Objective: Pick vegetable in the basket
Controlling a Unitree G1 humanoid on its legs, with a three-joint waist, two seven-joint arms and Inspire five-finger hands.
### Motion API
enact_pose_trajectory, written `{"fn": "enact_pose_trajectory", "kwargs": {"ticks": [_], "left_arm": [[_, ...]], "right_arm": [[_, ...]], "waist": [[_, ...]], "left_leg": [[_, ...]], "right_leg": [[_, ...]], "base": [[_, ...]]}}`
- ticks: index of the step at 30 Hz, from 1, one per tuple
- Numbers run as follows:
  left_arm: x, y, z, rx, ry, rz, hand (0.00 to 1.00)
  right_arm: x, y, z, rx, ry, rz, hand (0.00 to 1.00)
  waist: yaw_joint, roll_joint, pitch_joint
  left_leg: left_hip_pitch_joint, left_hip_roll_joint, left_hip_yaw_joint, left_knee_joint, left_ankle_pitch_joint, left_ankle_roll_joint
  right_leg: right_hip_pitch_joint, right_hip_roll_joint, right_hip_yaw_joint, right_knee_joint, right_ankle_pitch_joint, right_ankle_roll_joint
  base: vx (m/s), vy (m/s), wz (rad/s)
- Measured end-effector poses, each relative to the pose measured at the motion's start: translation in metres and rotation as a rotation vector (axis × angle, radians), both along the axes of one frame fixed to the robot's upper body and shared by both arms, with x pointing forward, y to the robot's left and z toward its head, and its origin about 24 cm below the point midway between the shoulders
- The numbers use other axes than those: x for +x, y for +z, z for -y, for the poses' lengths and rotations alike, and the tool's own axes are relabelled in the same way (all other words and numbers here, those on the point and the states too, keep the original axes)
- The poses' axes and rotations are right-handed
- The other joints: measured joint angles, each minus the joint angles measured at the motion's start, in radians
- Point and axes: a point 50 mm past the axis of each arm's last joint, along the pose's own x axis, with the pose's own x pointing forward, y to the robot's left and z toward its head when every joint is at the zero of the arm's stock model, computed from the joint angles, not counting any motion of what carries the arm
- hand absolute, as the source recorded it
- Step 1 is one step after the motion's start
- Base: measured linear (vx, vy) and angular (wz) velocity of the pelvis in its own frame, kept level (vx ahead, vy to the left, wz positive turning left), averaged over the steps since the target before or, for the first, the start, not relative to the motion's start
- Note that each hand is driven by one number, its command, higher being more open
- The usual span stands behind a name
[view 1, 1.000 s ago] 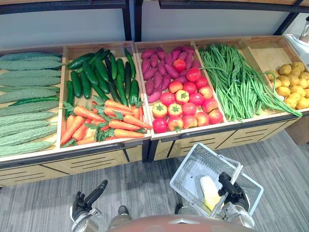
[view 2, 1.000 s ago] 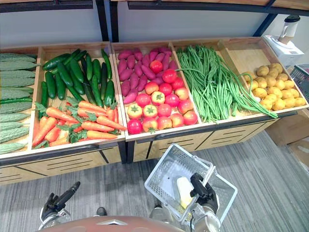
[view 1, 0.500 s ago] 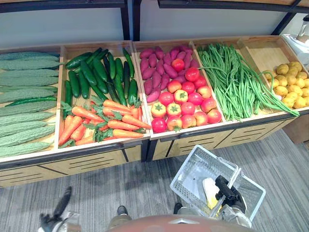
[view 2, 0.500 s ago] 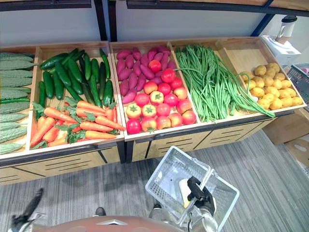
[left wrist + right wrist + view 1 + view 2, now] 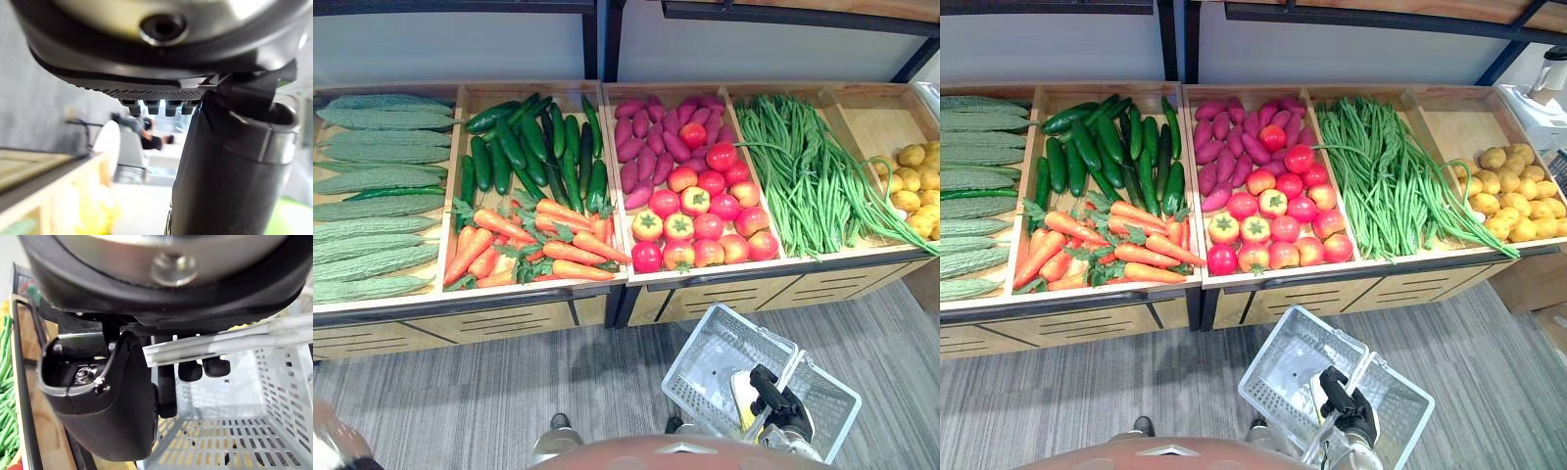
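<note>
A white mesh basket (image 5: 710,348) hangs in front of the stand at the lower right, and my right hand (image 5: 775,397) is shut on its handle (image 5: 234,340). My fingers (image 5: 203,367) curl over that bar. A pale yellow vegetable (image 5: 742,390) lies inside the basket. The wooden stand holds ridged green gourds (image 5: 372,196), cucumbers (image 5: 524,147), carrots (image 5: 529,245), purple sweet potatoes (image 5: 656,142), tomatoes (image 5: 705,211), green beans (image 5: 803,166) and yellow potatoes (image 5: 915,181). My left hand (image 5: 161,63) is raised high at my left side, fingers straight, holding nothing.
The stand's front edge (image 5: 538,299) runs across the view, with wooden drawer fronts below it. Grey carpet (image 5: 509,392) lies between me and the stand. A dark shelf frame (image 5: 602,44) rises behind the bins.
The camera has shifted, so the stand sits further right in the picture. My left hand has moved up and out to the left. The right hand keeps hold of the basket.
</note>
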Motion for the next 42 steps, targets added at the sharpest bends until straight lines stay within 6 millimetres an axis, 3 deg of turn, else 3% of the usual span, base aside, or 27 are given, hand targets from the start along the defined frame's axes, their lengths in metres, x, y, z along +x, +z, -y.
{"fn": "enact_pose_trajectory", "kwargs": {"ticks": [4, 7, 11, 18, 22, 27, 31, 42], "left_arm": [[0.055, 0.053, 0.009, 0.226, -0.263, -0.028, 1.00], [0.093, 0.074, 0.027, 0.354, -0.493, -0.109, 1.00], [0.135, 0.085, 0.060, 0.484, -0.794, -0.222, 1.00], [0.169, 0.089, 0.092, 0.594, -1.055, -0.429, 1.00], [0.180, 0.088, 0.108, 0.694, -1.158, -0.578, 1.00], [0.187, 0.071, 0.125, 0.803, -1.297, -0.833, 1.00], [0.188, 0.064, 0.135, 0.839, -1.364, -0.891, 1.00], [0.168, 0.024, 0.143, 0.823, -1.471, -1.081, 1.00]], "right_arm": [[0.011, 0.010, 0.001, -0.010, 0.025, 0.068, 0.00], [0.017, 0.015, 0.001, -0.009, 0.047, 0.104, 0.00], [0.024, 0.020, 0.000, -0.036, 0.116, 0.120, 0.00], [0.019, 0.026, 0.002, -0.061, 0.148, 0.134, 0.00], [0.020, 0.026, 0.001, -0.068, 0.172, 0.136, 0.00], [0.020, 0.027, 0.000, -0.066, 0.189, 0.143, 0.00], [0.019, 0.027, 0.000, -0.065, 0.193, 0.145, 0.00], [0.008, 0.025, 0.000, -0.051, 0.207, 0.128, 0.00]], "waist": [[-0.005, 0.003, -0.005], [-0.024, 0.006, -0.007], [-0.033, 0.006, -0.008], [-0.056, 0.009, -0.009], [-0.059, 0.011, -0.011], [-0.061, 0.021, -0.018], [-0.062, 0.023, -0.022], [-0.080, 0.022, -0.063]], "left_leg": [[-0.010, 0.001, 0.001, 0.011, -0.006, 0.003], [-0.008, 0.001, 0.007, 0.012, -0.006, 0.004], [-0.008, 0.002, 0.024, 0.014, -0.007, 0.005], [-0.007, 0.007, 0.032, 0.026, -0.008, 0.006], [-0.008, 0.008, 0.034, 0.026, -0.008, 0.006], [-0.008, 0.008, 0.035, 0.026, -0.008, 0.006], [-0.008, 0.008, 0.036, 0.026, -0.007, 0.006], [-0.010, 0.008, 0.042, 0.025, -0.007, 0.006]], "right_leg": [[-0.008, -0.001, 0.008, 0.003, 0.000, -0.001], [-0.016, 0.000, 0.027, 0.015, -0.006, -0.007], [-0.036, 0.002, 0.056, 0.021, -0.006, -0.008], [-0.046, 0.006, 0.073, 0.034, -0.009, -0.012], [-0.049, 0.006, 0.079, 0.034, -0.009, -0.012], [-0.051, 0.007, 0.083, 0.034, -0.008, -0.011], [-0.052, 0.007, 0.084, 0.034, -0.007, -0.009], [-0.049, 0.008, 0.091, 0.015, 0.004, 0.001]], "base": [[0.02, 0.008, -0.02], [0.00, 0.015, -0.06], [-0.01, 0.010, -0.19], [0.00, -0.003, -0.07], [-0.01, 0.002, -0.01], [-0.02, 0.004, -0.01], [-0.01, 0.002, 0.00], [0.00, 0.000, 0.00]]}}
